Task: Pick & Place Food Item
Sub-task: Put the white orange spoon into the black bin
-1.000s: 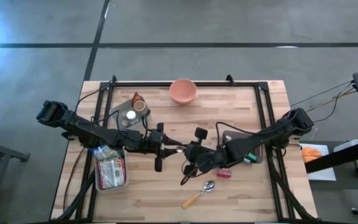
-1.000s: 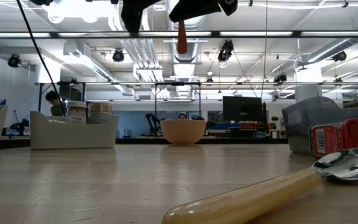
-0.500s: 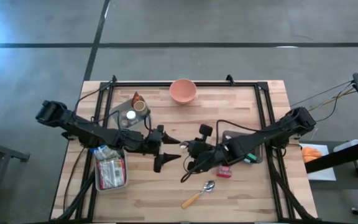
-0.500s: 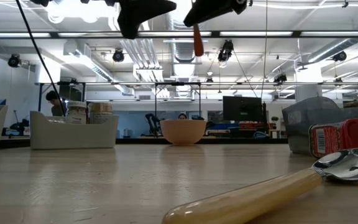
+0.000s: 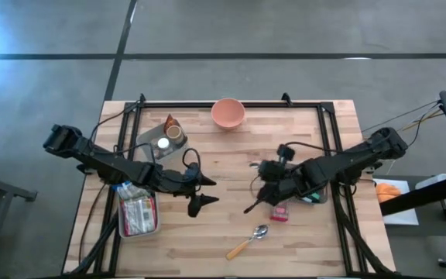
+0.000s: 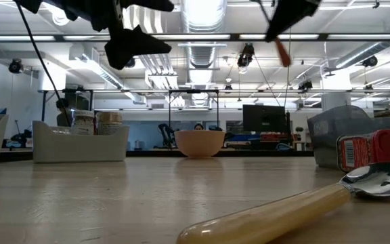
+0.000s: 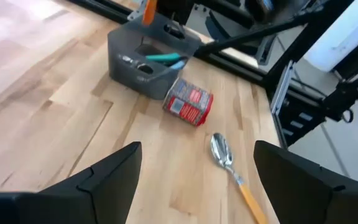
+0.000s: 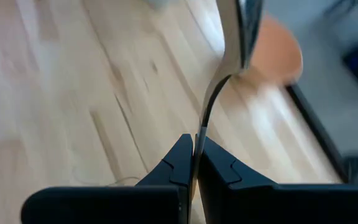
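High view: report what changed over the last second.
The left gripper opened, let go of the utensil and drew back to the left. The right gripper, shut on the utensil, carried it rightward. The bowl, spoon and red can stayed put.

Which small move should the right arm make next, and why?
Probably carry the utensil toward the grey bin. The right gripper is shut on it above the table, the left gripper is open and apart, and the bin holds a teal utensil.
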Motion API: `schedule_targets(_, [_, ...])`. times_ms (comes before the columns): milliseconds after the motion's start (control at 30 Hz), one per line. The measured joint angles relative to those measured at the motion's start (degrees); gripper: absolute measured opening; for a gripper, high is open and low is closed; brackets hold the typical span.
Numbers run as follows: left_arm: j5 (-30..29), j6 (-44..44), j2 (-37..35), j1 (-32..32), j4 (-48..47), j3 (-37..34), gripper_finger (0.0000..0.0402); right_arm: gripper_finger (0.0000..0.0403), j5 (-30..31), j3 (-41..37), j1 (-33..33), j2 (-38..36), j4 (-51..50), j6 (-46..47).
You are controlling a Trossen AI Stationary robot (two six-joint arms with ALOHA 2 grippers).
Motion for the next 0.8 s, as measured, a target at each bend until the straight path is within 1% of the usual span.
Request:
schedule_targets(167, [-0.84,0.48,0.04,-0.15,0.20,-0.66,0.0313,0.0008,-2.98,-0.71,0.02,-1.87,-15.15,13.65])
schedule_targets(233, [-0.86,0.65,0.04,-0.15,0.20,-0.64,0.0313,0.0008,-5.63,-2.26,0.02,-1.91,-19.97,18.49])
schedule_targets(300, [-0.86,0.84,0.04,-0.15,0.24,-0.62,0.0313,0.0008,-8.77,-4.34,0.00,-1.99,-22.48,21.24])
schedule_targets(433, [-0.85,0.84,0.04,-0.15,0.20,-0.66,0.0313,0.0008,-15.88,-9.58,0.00,-2.85,-22.35,22.56])
schedule_targets(600, [-0.86,0.83,0.04,-0.15,0.17,-0.66,0.0313,0.0008,-21.56,-16.57,-0.02,-5.38,-21.48,22.75])
schedule_targets(667, [-0.88,0.83,0.04,-0.15,0.17,-0.66,0.0313,0.0008,-23.41,-19.57,-0.02,-6.96,-19.23,22.66])
schedule_targets(800, [-1.04,0.83,0.06,-0.10,0.18,-0.64,0.0313,0.0008,-27.57,-26.26,-0.02,-10.72,-11.24,21.81])
